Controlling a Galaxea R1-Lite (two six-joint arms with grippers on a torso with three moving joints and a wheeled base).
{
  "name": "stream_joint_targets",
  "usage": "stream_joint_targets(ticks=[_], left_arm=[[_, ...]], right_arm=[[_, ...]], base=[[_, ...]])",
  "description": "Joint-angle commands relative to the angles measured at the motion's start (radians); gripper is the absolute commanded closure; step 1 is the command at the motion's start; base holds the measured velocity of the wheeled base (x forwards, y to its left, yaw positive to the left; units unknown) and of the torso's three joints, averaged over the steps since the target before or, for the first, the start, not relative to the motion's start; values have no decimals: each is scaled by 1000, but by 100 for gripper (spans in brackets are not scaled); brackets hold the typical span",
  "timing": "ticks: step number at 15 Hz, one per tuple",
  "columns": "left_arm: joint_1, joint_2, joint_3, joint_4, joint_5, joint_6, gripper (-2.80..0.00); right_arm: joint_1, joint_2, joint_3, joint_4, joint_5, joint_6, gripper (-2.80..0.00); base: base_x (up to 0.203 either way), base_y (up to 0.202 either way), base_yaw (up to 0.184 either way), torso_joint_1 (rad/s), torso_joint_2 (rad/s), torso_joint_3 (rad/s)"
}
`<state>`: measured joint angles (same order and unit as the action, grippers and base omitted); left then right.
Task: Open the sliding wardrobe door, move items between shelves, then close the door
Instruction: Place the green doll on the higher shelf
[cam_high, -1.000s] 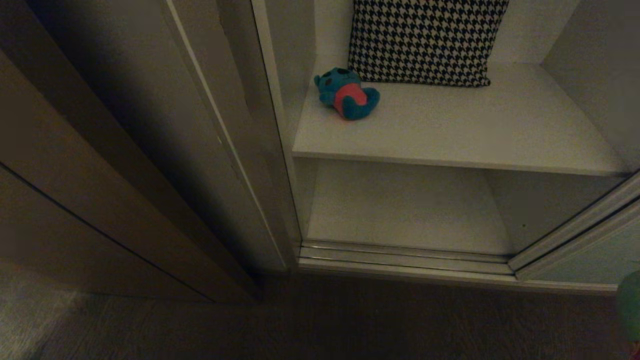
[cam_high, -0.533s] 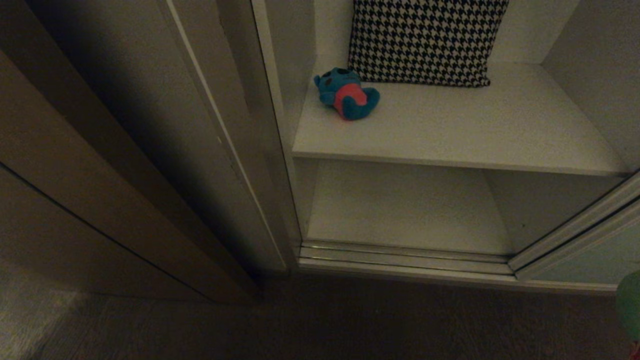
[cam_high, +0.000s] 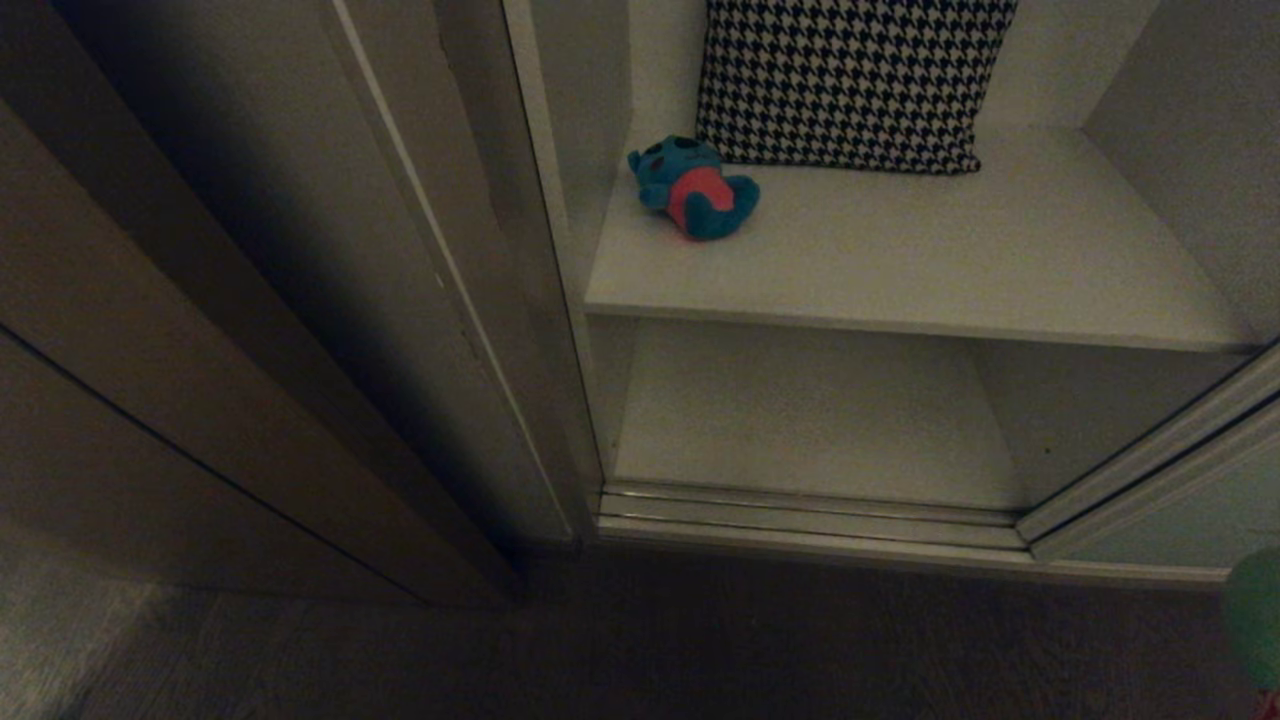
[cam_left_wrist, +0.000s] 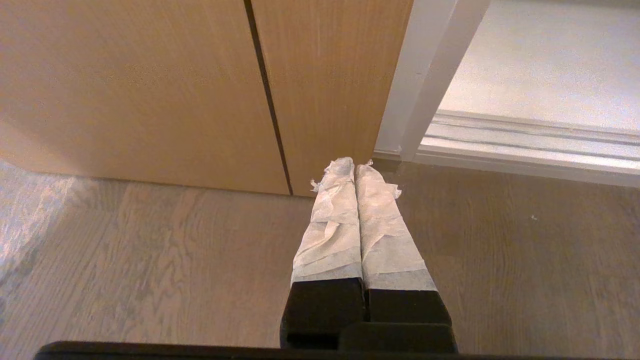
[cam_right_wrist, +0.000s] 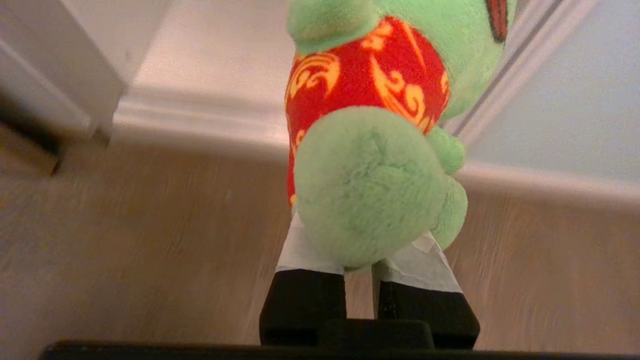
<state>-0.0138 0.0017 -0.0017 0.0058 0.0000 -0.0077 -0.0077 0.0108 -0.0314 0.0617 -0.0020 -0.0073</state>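
Observation:
The wardrobe stands open, and the sliding wardrobe door shows as a pale grey-green panel at the lower right. A teal-blue bear with a red belly lies on the upper shelf. The lower shelf is bare. My right gripper is shut on the green frog, whose red patterned body points toward the wardrobe's bottom rail. The frog only peeks in at the head view's right edge. My left gripper is shut and holds nothing, low over the wooden floor beside the brown panelling.
A black-and-white houndstooth cushion leans against the back of the upper shelf, just behind the bear. The metal floor track runs along the wardrobe's front. Dark brown panels stand to the left of the opening.

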Motion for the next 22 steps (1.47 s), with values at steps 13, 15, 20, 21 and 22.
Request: stream_joint_targets(ticks=[13, 15, 20, 21, 22], left_arm=[[0, 1, 0, 0, 0, 0, 0], [0, 1, 0, 0, 0, 0, 0], [0, 1, 0, 0, 0, 0, 0], [0, 1, 0, 0, 0, 0, 0], [0, 1, 0, 0, 0, 0, 0]], right_arm=[[-25, 938, -877, -82, -32, 155, 0], [-47, 1081, -923, -177, -63, 140, 0], [-92, 1420, -1023, -405, -98, 93, 0], [-98, 1489, -1064, -427, -99, 90, 0], [-101, 1556, -1117, -438, -100, 88, 0]], base=[[0, 0, 0, 0, 0, 0], [0, 0, 0, 0, 0, 0], [0, 0, 0, 0, 0, 0], [0, 0, 0, 0, 0, 0], [0, 0, 0, 0, 0, 0]])
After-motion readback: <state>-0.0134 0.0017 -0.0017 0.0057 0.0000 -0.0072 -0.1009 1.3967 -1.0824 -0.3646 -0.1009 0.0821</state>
